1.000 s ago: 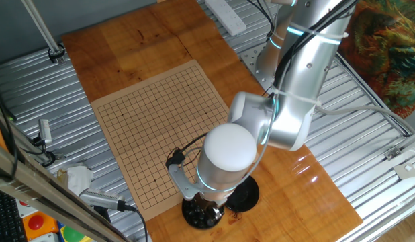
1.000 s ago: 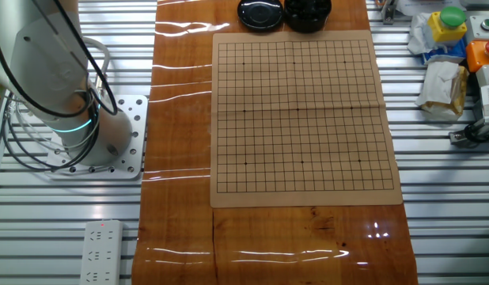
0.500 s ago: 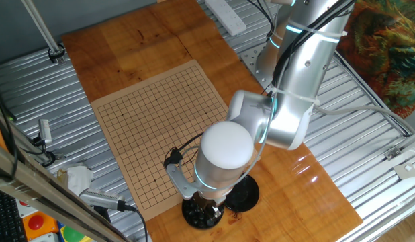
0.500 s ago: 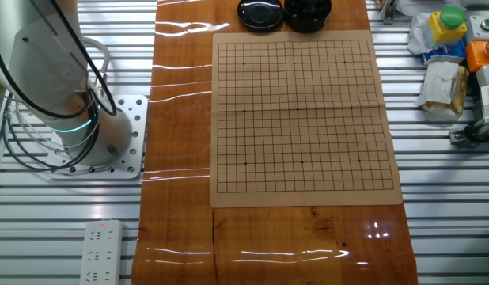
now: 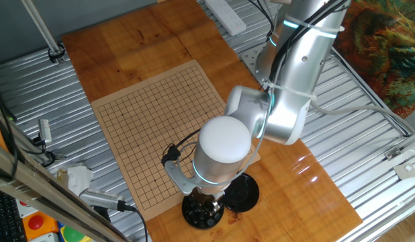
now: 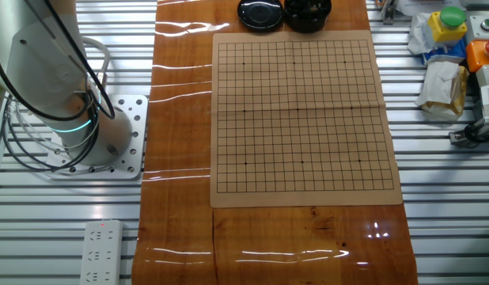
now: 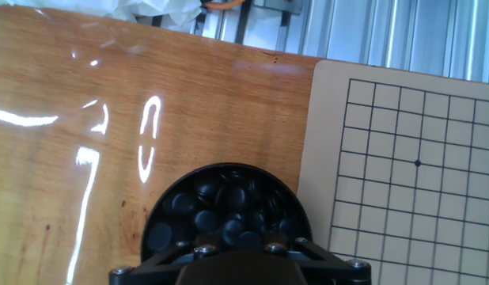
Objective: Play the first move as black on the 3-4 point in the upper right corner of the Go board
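The Go board lies bare on the wooden table; it also shows in the other fixed view and at the right of the hand view. A round black bowl holds several glossy black stones. It stands just off the board's edge, next to its flat black lid. My gripper hangs right over the bowl, its tips down among the stones. The fingers show below the wrist in the fixed view, and in the hand view they are dark against the stones. I cannot tell whether a stone is held.
A white power strip lies at the table's near left. Packets and a cable sit on the metal slats right of the board. The arm's base stands left of the wooden top.
The wrist has shifted slightly towards the board over the bowl. The board and the lid have not moved.
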